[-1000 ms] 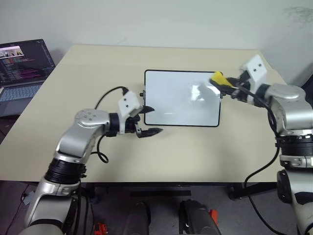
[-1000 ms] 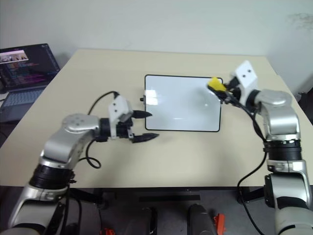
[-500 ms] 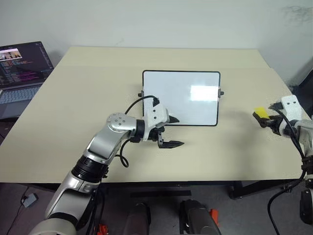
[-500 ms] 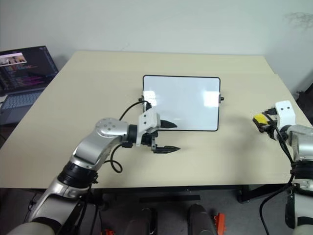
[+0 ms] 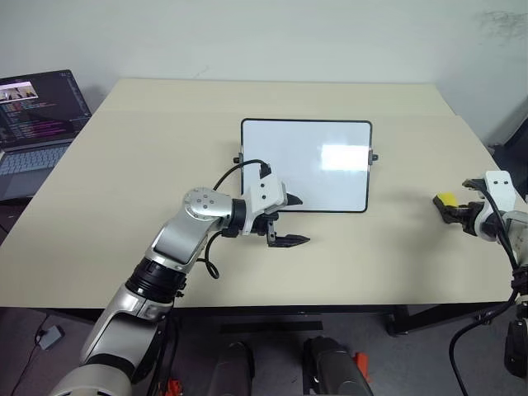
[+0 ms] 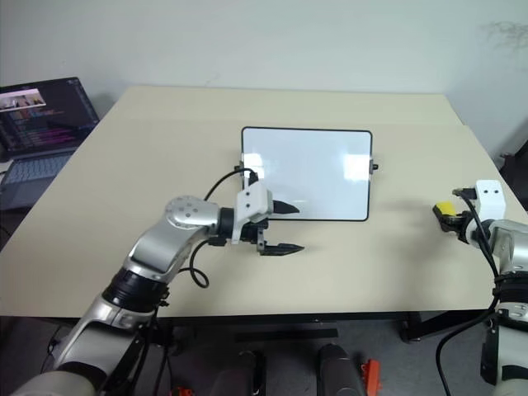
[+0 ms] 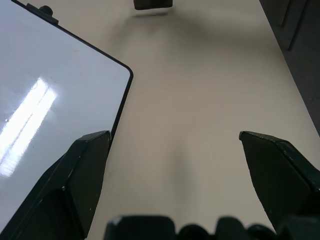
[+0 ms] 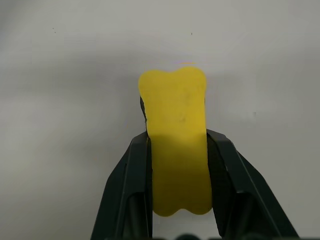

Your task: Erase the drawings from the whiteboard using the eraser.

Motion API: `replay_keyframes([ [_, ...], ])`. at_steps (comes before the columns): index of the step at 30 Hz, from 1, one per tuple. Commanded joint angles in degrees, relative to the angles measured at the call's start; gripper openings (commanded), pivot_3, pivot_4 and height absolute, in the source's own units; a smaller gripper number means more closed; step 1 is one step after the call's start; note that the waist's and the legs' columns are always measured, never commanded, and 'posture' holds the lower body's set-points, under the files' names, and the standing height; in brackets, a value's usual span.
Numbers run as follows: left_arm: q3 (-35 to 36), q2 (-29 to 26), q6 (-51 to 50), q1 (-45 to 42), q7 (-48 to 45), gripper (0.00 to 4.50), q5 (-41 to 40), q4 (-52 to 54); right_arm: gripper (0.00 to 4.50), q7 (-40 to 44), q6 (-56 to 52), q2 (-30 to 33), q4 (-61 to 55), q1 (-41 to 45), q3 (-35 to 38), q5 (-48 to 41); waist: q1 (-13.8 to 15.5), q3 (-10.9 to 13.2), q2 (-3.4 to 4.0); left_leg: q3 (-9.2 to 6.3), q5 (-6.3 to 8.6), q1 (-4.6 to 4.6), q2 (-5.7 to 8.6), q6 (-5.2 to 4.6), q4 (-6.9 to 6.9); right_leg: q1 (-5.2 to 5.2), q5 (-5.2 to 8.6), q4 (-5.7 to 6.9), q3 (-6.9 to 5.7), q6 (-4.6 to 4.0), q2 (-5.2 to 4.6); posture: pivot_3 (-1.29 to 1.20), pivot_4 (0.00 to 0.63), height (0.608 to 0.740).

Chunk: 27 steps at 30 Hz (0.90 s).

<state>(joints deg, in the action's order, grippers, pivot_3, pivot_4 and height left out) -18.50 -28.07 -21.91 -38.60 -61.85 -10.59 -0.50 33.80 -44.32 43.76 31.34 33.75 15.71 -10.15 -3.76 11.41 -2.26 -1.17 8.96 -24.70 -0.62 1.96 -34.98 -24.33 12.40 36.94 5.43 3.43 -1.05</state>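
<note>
The whiteboard (image 5: pixel 305 165) lies flat at the middle of the beige table (image 5: pixel 165 148). Its face reads as plain white with a glare patch, and the drawings are out of view. My right gripper (image 5: pixel 454 210) hangs low over the table, well right of the board and apart from it. It is shut on the yellow eraser (image 5: pixel 446 199), which the right wrist view shows as a yellow block (image 8: pixel 177 130) clamped between both fingers. My left gripper (image 5: pixel 301 220) stands open at the board's front edge with nothing in it. One of its fingers (image 7: pixel 85 165) overlaps the board's black frame (image 7: pixel 122 100).
An open laptop (image 5: pixel 37 107) sits beyond the table's left edge. A black cable (image 5: pixel 235 169) loops from my left wrist beside the board's left side. The table's right edge (image 5: pixel 495 165) runs close to my right gripper. Bare tabletop surrounds the board.
My right gripper has carried the eraser from the board's far right corner down and to the right, off the board. My left gripper slid right along the board's front edge, still open.
</note>
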Motion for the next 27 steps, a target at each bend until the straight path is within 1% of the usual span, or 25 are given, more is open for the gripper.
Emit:
replay_keyframes([
  [1,0.9,0.8,0.4,-0.9,0.5,4.5,-0.4,1.8,1.09,1.1,2.0,1.5,1.7,1.1,0.1,-0.3,0.0,0.0,0.0,0.01,0.0,0.0,0.0,0.0,0.0,0.0,0.0,0.0,0.01,0.0,0.0,0.0,0.15,0.74],
  [10,1.1,3.6,0.3,-1.3,3.1,4.5,0.0,2.4,1.09,2.5,4.2,2.0,3.7,0.9,-1.9,0.2,-0.1,0.0,0.0,-0.01,0.0,0.04,0.0,0.0,-0.01,0.04,-0.01,0.01,0.0,0.03,0.0,0.0,0.15,0.74],
  [17,1.0,4.2,0.3,-1.9,3.5,4.5,0.2,1.9,1.09,2.7,4.1,2.8,4.1,0.8,-3.2,0.9,-0.2,0.0,0.0,-0.03,0.0,0.04,0.01,0.0,-0.01,0.06,-0.02,0.01,-0.01,0.03,0.0,0.0,0.15,0.74],
  [19,1.1,4.3,0.3,-1.9,3.7,4.5,0.1,1.8,1.83,2.7,4.0,3.0,4.1,0.8,-3.4,0.9,-0.1,0.0,0.0,-0.03,0.0,0.04,0.01,0.0,-0.01,0.07,-0.02,0.01,0.0,0.03,0.0,0.0,0.15,0.74],
  [20,1.1,4.3,0.3,-1.9,3.7,4.5,0.1,1.8,2.05,2.7,3.9,3.1,4.0,0.7,-3.3,0.8,-0.1,0.0,0.0,-0.03,0.0,0.04,0.01,0.0,-0.01,0.07,-0.02,0.0,-0.01,0.04,0.0,0.0,0.15,0.74],
  [22,1.3,4.1,0.3,-1.8,3.9,4.5,0.1,1.8,2.7,3.0,3.5,3.2,3.6,0.6,-3.2,0.5,-0.1,0.0,0.0,-0.03,0.0,0.04,0.01,0.0,-0.01,0.07,-0.02,0.01,0.0,0.04,0.0,0.0,0.15,0.74],
  [27,2.1,3.6,0.1,-1.8,4.3,4.5,0.0,1.6,4.47,4.3,2.5,4.1,1.9,0.6,-2.9,-0.2,-0.2,0.0,0.0,-0.03,0.0,0.05,0.01,0.0,-0.01,0.07,-0.02,0.01,0.0,0.04,0.0,0.0,0.15,0.74],
])
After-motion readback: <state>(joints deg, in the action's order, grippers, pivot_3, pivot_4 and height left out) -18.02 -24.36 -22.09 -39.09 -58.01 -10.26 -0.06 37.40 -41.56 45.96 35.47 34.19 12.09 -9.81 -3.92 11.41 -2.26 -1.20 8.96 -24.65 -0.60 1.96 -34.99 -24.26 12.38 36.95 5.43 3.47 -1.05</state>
